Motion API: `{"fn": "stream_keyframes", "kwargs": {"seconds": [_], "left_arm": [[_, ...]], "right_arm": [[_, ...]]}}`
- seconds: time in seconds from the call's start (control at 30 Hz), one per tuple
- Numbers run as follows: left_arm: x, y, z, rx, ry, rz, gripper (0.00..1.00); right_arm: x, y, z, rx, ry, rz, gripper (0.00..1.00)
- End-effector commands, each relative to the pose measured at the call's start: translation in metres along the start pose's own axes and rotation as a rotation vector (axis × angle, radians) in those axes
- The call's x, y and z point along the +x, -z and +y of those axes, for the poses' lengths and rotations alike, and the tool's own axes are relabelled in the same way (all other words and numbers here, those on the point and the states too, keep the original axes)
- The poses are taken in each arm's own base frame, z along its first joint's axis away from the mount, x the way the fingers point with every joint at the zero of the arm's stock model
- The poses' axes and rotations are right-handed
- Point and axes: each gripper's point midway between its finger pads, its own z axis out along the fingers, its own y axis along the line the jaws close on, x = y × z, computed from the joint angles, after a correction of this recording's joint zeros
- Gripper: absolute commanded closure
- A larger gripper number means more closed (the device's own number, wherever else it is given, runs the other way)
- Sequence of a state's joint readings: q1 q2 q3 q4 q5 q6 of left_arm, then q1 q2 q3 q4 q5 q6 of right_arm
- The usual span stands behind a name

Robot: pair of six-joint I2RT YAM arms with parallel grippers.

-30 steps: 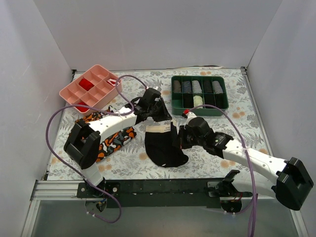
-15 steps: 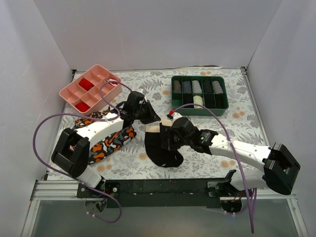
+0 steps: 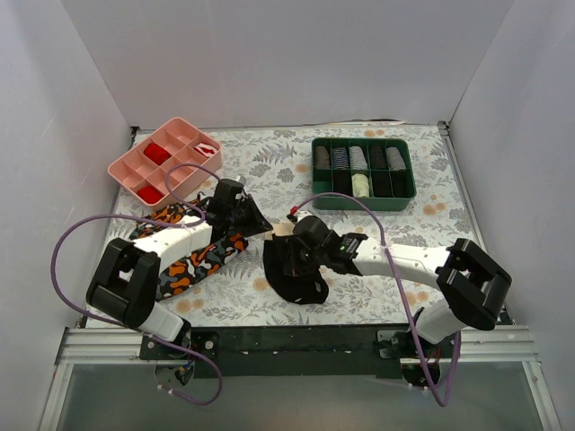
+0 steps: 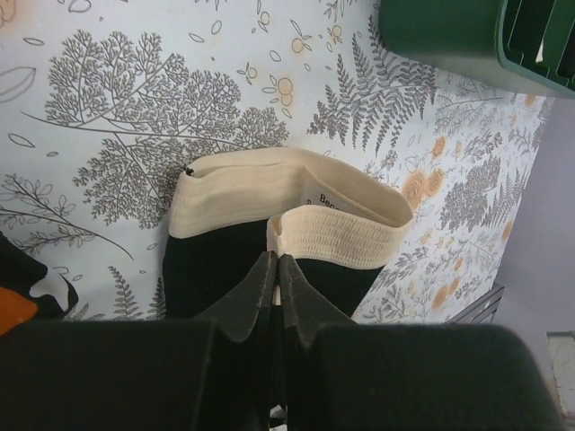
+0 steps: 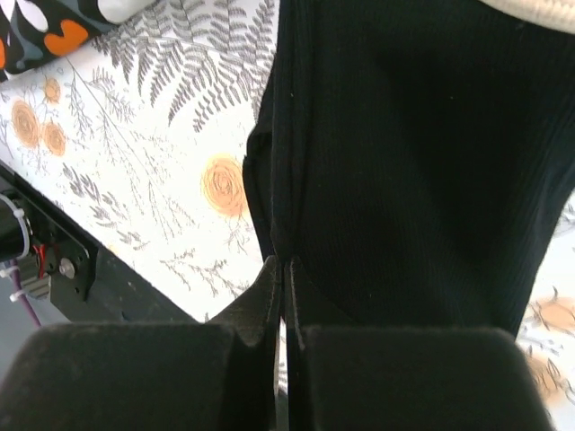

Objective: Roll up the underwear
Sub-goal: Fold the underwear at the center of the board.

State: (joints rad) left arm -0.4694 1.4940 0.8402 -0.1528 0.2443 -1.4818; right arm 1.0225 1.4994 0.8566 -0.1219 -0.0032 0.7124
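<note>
right gripper (image 5: 283,272): jaws together, seemingly pinching the fabric edge
underwear (image 5: 422,162): black, ahead and rightward
patterned cloth (image 5: 49,27): far ahead-left

Bench (image 3: 440,224): pale cover printed with grey ferns and orange blossoms, white walls on three sides. Far left, pink compartment tray (image 3: 180,172), set askew, red pieces in some cells. Far right of middle, green compartment tray (image 3: 377,203), square to the back wall, cells hold stacked rolls. Near left, patterned cloth (image 3: 208,255), orange, black and white, lying crumpled. Just beside it at centre, underwear (image 3: 301,278), black, cream waistband toward the far side
</note>
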Motion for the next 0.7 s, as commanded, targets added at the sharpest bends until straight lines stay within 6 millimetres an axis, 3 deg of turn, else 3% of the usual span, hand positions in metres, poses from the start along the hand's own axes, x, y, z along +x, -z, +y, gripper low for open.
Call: {"fn": "stream_keyframes", "kwargs": {"seconds": [0.0,0.27,0.4,0.67], "left_arm": [[-0.017,0.000,-0.002,0.040,-0.035,-0.052,1.00],[-0.021,-0.016,0.012,0.013,-0.035,0.011,1.00],[-0.025,-0.016,0.019,-0.002,-0.021,0.001,1.00],[-0.032,-0.021,0.021,-0.012,-0.031,0.021,1.00]], "right_arm": [[-0.027,-0.005,0.029,-0.074,0.006,-0.070,0.99],[-0.032,-0.021,0.038,-0.099,-0.002,-0.058,0.99],[-0.045,-0.024,0.049,-0.132,0.001,-0.102,0.99],[-0.051,-0.041,0.058,-0.141,0.006,-0.089,0.99]]}}
